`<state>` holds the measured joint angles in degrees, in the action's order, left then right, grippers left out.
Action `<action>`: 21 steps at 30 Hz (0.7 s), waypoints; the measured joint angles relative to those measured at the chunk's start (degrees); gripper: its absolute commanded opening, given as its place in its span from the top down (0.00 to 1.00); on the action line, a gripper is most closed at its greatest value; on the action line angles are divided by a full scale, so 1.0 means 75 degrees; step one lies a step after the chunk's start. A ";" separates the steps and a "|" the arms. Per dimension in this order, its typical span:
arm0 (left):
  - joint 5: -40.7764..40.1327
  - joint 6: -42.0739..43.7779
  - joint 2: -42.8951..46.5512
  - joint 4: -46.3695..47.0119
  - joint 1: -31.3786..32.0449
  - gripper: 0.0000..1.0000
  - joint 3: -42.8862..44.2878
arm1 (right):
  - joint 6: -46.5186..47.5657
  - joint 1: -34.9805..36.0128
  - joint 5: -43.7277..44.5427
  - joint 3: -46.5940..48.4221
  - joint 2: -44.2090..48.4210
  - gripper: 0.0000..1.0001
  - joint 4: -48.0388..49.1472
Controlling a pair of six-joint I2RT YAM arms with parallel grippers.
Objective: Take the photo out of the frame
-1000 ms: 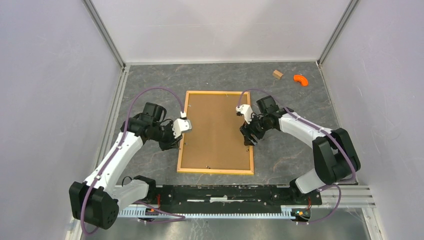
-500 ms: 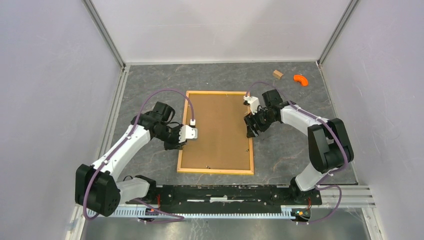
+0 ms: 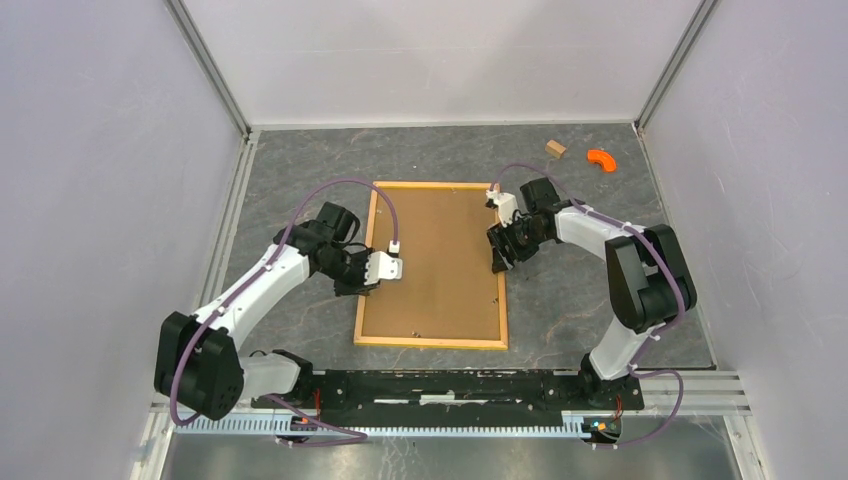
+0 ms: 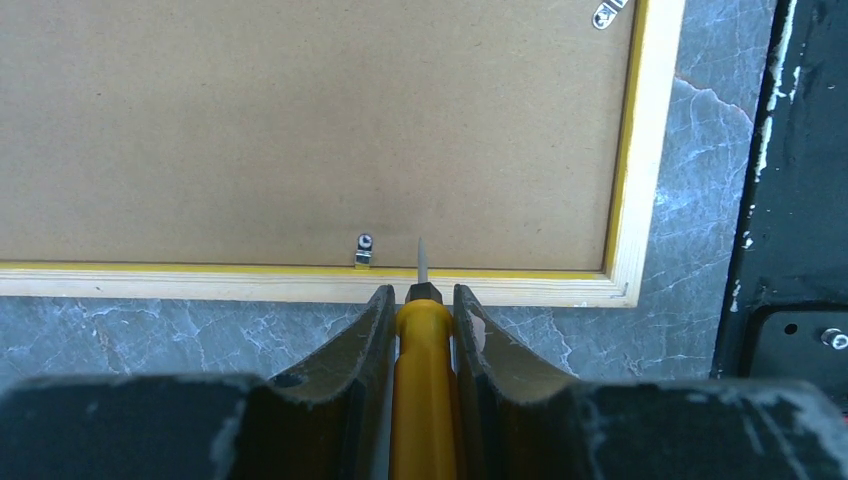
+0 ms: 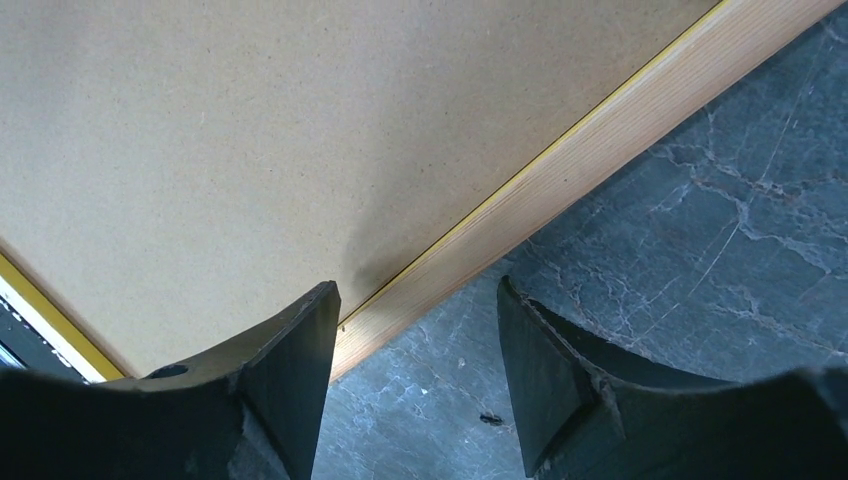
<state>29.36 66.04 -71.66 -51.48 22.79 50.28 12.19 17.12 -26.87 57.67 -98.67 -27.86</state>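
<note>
Grey marbled surface (image 3: 570, 300), walled booth. Left jaws clamped on yellow-handled tool (image 4: 425, 380), tip just beside small clip (image 4: 365, 248) on frame (image 4: 300, 285), left rail. Right jaws open astride right rail. Frame face-down mid-surface; photo hidden under backing board (image 3: 430, 260). I'd seat tip against clip, swing it gently, right side bracing. Only left wrist shows this clip and tip; overhead gives whole frame.

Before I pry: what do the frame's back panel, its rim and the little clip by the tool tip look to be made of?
Back panel: likely fibreboard, matte brown, finely speckled with no grain. Rim: light wood, seemingly unvarnished, with lengthwise grain lines and a thin yellow inner edge. Clip: probably metal, small, silvery and shiny.
</note>
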 measured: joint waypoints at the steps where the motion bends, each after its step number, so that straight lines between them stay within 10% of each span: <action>1: -0.0058 0.0006 -0.0012 0.0026 0.0020 0.98 0.0000 | -0.0003 0.0000 0.0000 0.0017 -0.0026 0.36 0.0012; 21: -0.0577 0.0347 -0.0586 0.0312 0.0032 0.98 0.0140 | -0.0047 0.0000 0.0239 0.0052 -0.0111 0.47 0.0114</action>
<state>25.04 68.64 -76.05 -49.15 23.03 51.33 11.84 17.12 -25.08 58.06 -99.50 -27.00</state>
